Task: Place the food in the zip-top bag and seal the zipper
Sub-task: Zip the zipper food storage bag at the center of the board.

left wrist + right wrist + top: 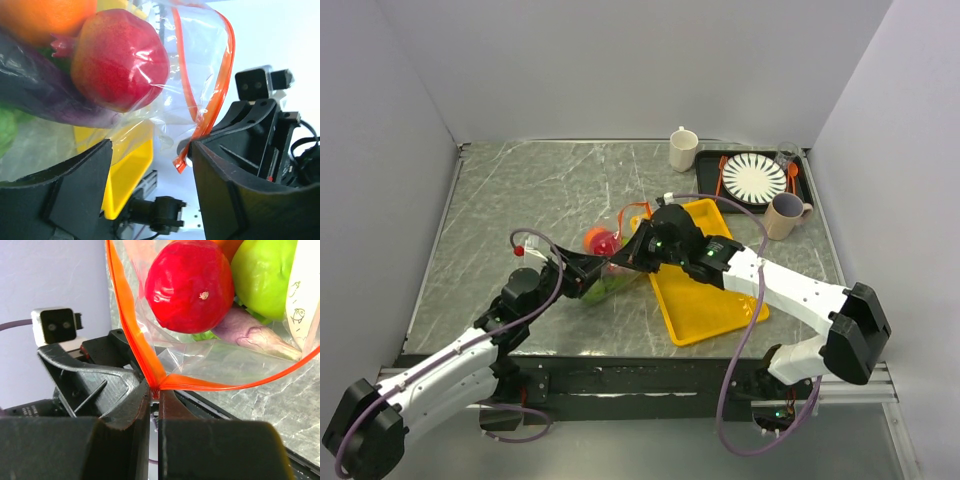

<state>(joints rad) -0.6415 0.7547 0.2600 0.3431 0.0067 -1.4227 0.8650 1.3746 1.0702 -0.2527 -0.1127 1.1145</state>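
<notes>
The clear zip-top bag (pixel 608 258) lies between my two grippers and holds the food. In the right wrist view a red fruit (pixel 190 287), a green fruit (pixel 260 275) and a purple one (pixel 250 332) show through the plastic. My right gripper (pixel 155 394) is shut on the orange-red zipper (pixel 131 325) at a fold in the strip. My left gripper (pixel 150 150) is open, and its fingers straddle the bag's corner and the zipper's loose end (pixel 181 161). The red fruit (pixel 120 60), an orange fruit (pixel 45 17) and a purple fruit (pixel 40 95) fill the left wrist view.
A yellow tray (pixel 710 295) lies right of the bag, under my right arm. A white mug (pixel 683 149), a black tray with a striped plate (pixel 754 178), an orange spoon (pixel 793 165) and a beige mug (pixel 784 215) stand at the back right. Walls enclose the table.
</notes>
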